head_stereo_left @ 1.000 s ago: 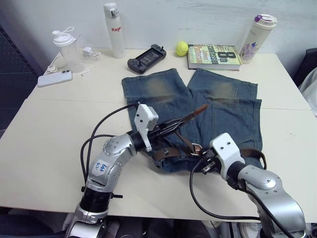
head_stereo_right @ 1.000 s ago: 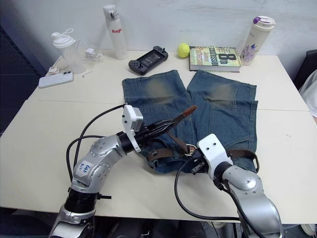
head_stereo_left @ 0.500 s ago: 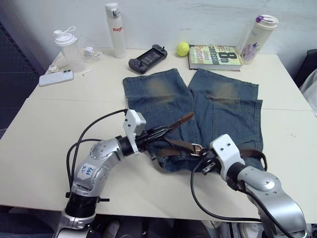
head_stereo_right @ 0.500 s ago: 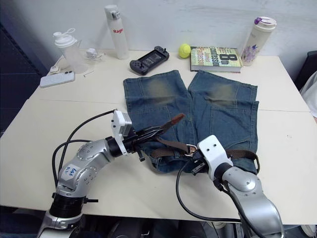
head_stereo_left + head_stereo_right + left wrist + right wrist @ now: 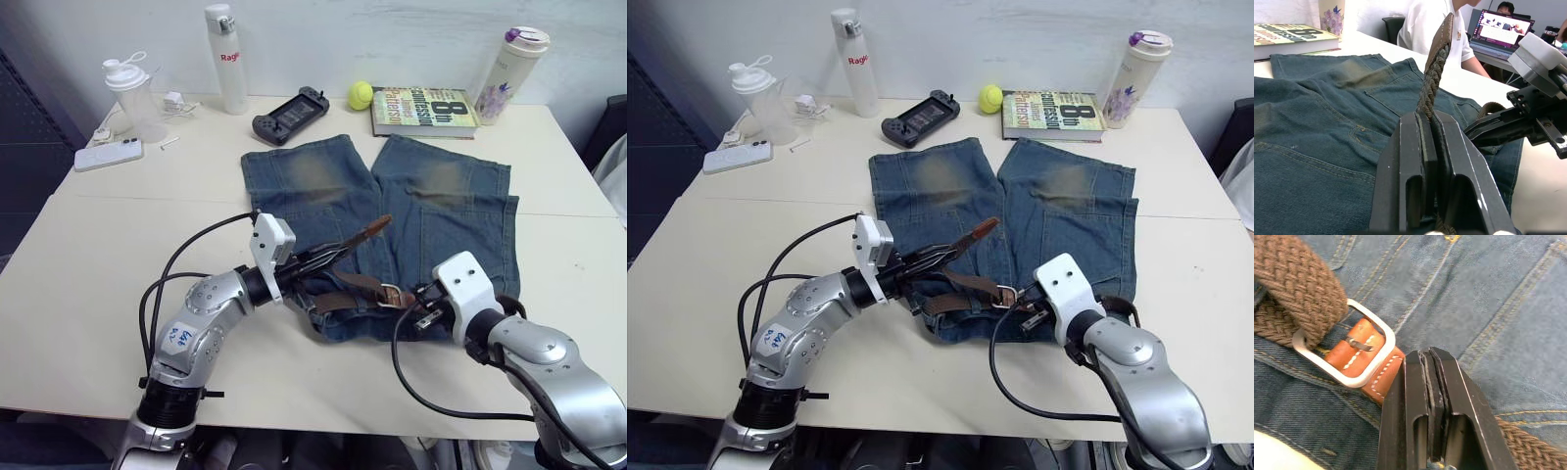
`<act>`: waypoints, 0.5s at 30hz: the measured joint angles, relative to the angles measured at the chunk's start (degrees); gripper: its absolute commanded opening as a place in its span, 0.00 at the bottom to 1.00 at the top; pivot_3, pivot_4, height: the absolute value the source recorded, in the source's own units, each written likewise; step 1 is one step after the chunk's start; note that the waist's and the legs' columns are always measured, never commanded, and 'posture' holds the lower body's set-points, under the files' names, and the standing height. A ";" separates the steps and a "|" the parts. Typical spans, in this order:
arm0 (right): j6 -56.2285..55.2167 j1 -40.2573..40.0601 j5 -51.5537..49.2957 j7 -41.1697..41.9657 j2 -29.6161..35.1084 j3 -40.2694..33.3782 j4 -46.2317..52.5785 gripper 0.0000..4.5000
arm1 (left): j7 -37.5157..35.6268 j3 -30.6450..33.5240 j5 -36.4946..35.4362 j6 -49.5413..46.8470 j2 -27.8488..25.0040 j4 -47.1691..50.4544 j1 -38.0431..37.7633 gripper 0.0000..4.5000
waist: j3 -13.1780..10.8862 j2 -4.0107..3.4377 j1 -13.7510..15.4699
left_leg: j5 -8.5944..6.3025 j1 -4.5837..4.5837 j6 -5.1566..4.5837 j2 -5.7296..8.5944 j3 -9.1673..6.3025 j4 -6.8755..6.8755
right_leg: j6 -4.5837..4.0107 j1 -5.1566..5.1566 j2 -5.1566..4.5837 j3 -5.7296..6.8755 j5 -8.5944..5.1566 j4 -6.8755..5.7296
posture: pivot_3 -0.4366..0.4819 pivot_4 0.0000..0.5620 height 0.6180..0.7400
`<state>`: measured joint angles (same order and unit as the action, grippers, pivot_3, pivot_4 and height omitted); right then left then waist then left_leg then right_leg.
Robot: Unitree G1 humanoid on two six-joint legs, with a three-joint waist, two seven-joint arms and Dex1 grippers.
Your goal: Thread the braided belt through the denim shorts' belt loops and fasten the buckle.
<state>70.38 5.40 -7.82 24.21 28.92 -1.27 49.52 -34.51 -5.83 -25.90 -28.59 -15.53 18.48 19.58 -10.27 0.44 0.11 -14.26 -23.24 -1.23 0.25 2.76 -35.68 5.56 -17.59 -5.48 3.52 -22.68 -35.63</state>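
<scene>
Belt [image 5: 358,286] lies along the waistband at the shorts' [image 5: 431,211] six o'clock edge. Left pincer [image 5: 328,257] clamps its tail; right pincer [image 5: 1432,382], closed, hovers over strap beside buckle [image 5: 1347,350]. Draw the tail taut, toward nine o'clock, seating the prong.

1. Shorts [image 5: 392,211] lie mid-table [image 5: 98,255], waistband toward me.
2. Belt [image 5: 358,284] runs along the waistband; its tip rises from my left gripper [image 5: 328,257].
3. Buckle [image 5: 392,294] sits just left of my right gripper [image 5: 423,302].
4. Book [image 5: 423,110], ball [image 5: 360,95], bottles lie behind the shorts.
</scene>
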 measured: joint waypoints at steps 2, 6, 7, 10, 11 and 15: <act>0.12 0.01 -0.25 -0.67 -0.33 1.22 0.00 0.01 | 0.09 0.00 0.23 0.12 0.09 -0.05 0.04 0.00 | 0.00 0.00 -0.02 | 0.00 0.00 0.00 0.00 0.00 0.00 | 0.00 0.00 0.00 0.00 0.00 0.01 | 0.48 0.27 1.00; 1.03 0.71 -0.78 -2.39 -1.22 3.42 0.02 0.01 | 0.10 -0.01 0.51 0.52 0.10 -0.29 0.09 0.00 | 0.00 0.00 -0.03 | 0.00 0.00 0.01 0.00 0.00 0.01 | 0.00 -0.01 0.01 0.00 0.00 0.01 | 0.48 0.27 1.00; 1.03 0.75 -0.80 -2.46 -1.28 3.46 0.02 0.01 | 0.10 -0.01 0.51 0.52 0.10 -0.29 0.09 0.00 | 0.00 0.00 -0.03 | 0.00 0.00 0.01 0.00 0.00 0.01 | 0.00 -0.01 0.00 0.00 0.00 0.01 | 0.48 0.27 1.00; 1.23 1.26 -1.32 -3.60 -2.22 5.12 0.17 0.01 | 0.09 -0.01 0.71 0.74 0.11 -0.58 0.15 0.00 | 0.00 0.00 -0.04 | 0.01 0.00 0.02 -0.01 0.00 0.02 | 0.00 -0.01 0.01 0.00 0.00 0.01 | 0.48 0.27 1.00; 1.35 1.43 -1.55 -3.85 -2.78 5.69 0.23 0.01 | 0.09 -0.04 0.79 0.81 0.14 -0.73 0.21 0.00 | 0.00 0.00 -0.06 | 0.02 0.00 0.03 -0.01 0.00 0.03 | 0.00 -0.02 0.01 0.00 0.00 0.02 | 0.48 0.27 1.00; 1.98 3.11 -1.89 -4.89 -2.91 7.24 0.46 0.01 | 0.10 -0.26 1.24 1.07 0.47 -0.94 0.33 0.00 | 0.00 0.00 -0.08 | 0.02 0.00 0.03 0.00 0.00 0.05 | 0.00 -0.03 0.01 0.00 0.00 0.01 | 0.48 0.27 1.00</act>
<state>72.36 8.50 -9.71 19.32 26.01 5.97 49.99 -34.41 -6.09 -24.66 -27.52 -15.06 17.55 19.91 -10.27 0.44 0.03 -14.25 -23.24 -1.20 0.25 2.75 -35.63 5.56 -17.62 -5.47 3.52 -22.68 -35.61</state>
